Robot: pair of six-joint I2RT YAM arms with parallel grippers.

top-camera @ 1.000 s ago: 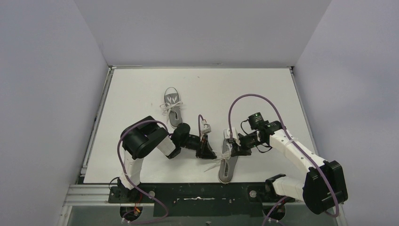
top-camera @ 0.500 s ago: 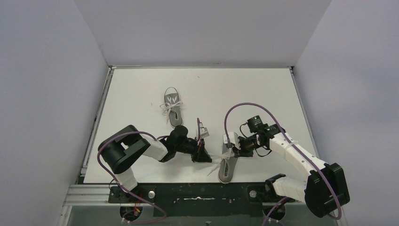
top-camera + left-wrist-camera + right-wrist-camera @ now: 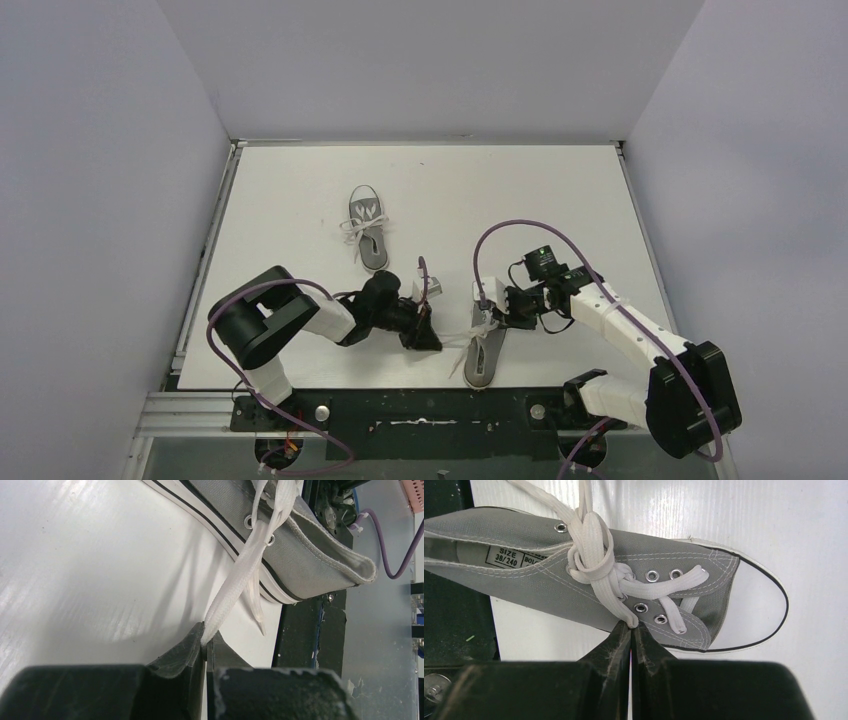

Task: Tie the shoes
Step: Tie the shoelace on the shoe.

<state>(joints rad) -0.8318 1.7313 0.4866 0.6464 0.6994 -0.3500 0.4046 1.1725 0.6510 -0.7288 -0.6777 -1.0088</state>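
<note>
Two grey shoes lie on the white table. The far shoe (image 3: 368, 228) has its white laces in a bow. The near shoe (image 3: 484, 352) (image 3: 539, 587) lies by the front edge, between both arms. My left gripper (image 3: 432, 340) (image 3: 205, 637) is shut on one white lace end (image 3: 234, 586) that runs taut from the shoe's eyelets (image 3: 310, 555). My right gripper (image 3: 492, 318) (image 3: 631, 625) is shut on a lace loop (image 3: 600, 582) coming out of a partly formed knot over the tongue. A second loose lace tip (image 3: 257, 617) hangs beside the sole.
The black base rail (image 3: 420, 400) runs just beyond the near shoe's heel. Purple cables (image 3: 520, 235) arch over both wrists. Walls enclose the table on the left, back and right.
The left gripper closed on the lace end and drew it a little left of the shoe while the left arm's elbow swung outward. The right gripper shifted slightly, still pinching its loop.
</note>
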